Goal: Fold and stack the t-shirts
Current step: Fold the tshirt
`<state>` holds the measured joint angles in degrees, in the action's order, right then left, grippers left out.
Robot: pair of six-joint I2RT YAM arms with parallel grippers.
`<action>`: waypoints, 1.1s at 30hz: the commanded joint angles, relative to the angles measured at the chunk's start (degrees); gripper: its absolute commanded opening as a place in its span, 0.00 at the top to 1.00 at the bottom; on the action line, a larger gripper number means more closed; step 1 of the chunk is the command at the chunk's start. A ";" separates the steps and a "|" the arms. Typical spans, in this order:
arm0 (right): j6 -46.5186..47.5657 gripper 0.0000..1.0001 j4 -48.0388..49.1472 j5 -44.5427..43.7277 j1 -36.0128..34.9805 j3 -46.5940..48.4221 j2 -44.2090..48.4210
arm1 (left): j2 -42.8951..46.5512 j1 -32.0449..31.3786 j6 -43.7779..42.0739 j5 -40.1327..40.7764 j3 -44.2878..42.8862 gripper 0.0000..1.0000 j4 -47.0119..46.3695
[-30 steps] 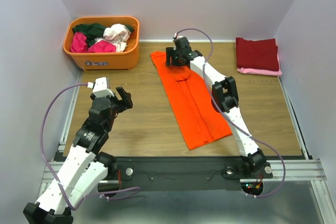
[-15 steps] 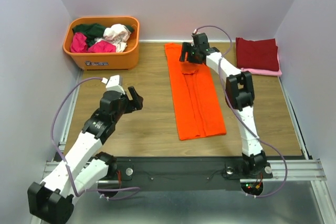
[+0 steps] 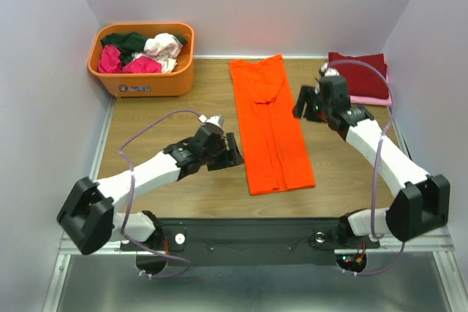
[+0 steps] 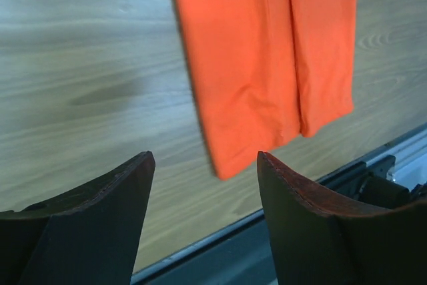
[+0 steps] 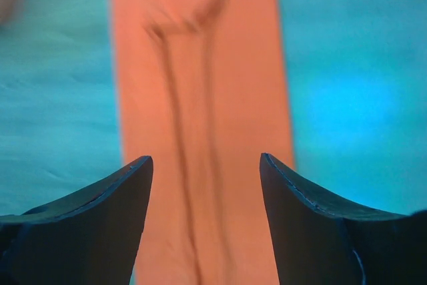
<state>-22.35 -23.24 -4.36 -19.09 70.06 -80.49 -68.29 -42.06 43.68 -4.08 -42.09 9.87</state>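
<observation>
A bright orange t-shirt (image 3: 270,126), folded lengthwise into a long strip, lies flat in the middle of the table. My left gripper (image 3: 232,153) hovers just left of its near end, open and empty. In the left wrist view the shirt's near corner (image 4: 267,58) shows beyond the left gripper (image 4: 204,158). My right gripper (image 3: 303,105) hangs by the strip's right edge, open and empty. The right wrist view looks across the blurred orange t-shirt (image 5: 200,98) between the spread fingers of the right gripper (image 5: 205,158). A folded dark red t-shirt (image 3: 362,74) rests on a pink one (image 3: 373,99) at the back right.
An orange plastic tub (image 3: 142,82) at the back left holds crumpled dark green (image 3: 128,40), magenta (image 3: 117,60) and whitish-pink (image 3: 164,47) shirts. Walls close the table on three sides. The black rail (image 3: 248,235) runs along the near edge.
The right gripper swung the orange shirt straight, let go of its far end and drew back to the right. The left arm reached in toward the shirt's near left edge.
</observation>
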 commanded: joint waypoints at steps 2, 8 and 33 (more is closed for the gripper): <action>-2.61 0.31 -8.30 -1.01 0.72 -13.09 7.79 | -7.19 -7.06 8.34 2.66 -5.90 0.30 1.82; -4.37 0.38 -12.17 -0.39 0.72 -23.55 16.85 | -19.41 -15.66 10.98 6.00 -12.66 0.37 7.69; -10.70 0.48 -16.74 3.40 0.81 -29.46 18.18 | -34.28 -20.95 14.33 7.86 -19.61 0.71 19.75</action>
<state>-31.16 -37.91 -0.82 -18.35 39.90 -62.19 -100.53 -62.04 57.49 3.46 -61.65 25.26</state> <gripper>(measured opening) 0.517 0.330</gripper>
